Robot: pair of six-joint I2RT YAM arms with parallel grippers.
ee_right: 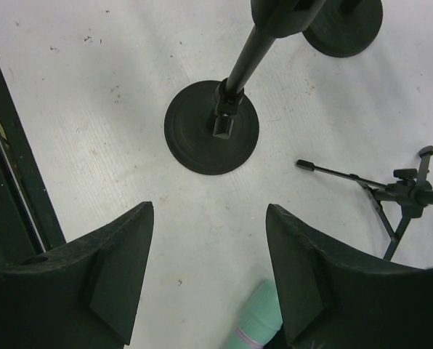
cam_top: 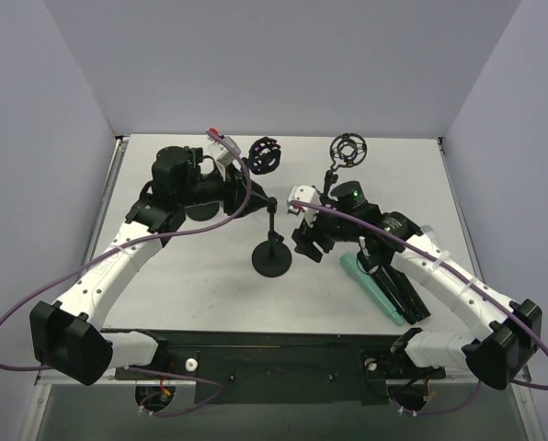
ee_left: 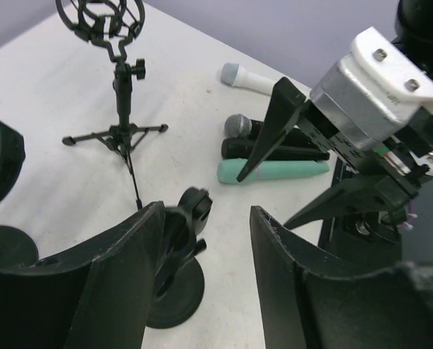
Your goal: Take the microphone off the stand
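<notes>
White table (cam_top: 210,296), lavender walls (cam_top: 283,64)

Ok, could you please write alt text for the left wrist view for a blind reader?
The top of a black round-base stand shows between the fingers of the open left gripper, above a white table, with the open right gripper close at right. Beyond lie a white microphone, two black microphones and a teal microphone, and a tripod stand at left.

Matt black stand base (ee_right: 193,147), scuffed white table (ee_right: 93,94).

Jaws spread, round stand base (ee_right: 211,131) ahead, teal microphone (ee_right: 254,323) below, tripod stand (ee_right: 409,193) right
</notes>
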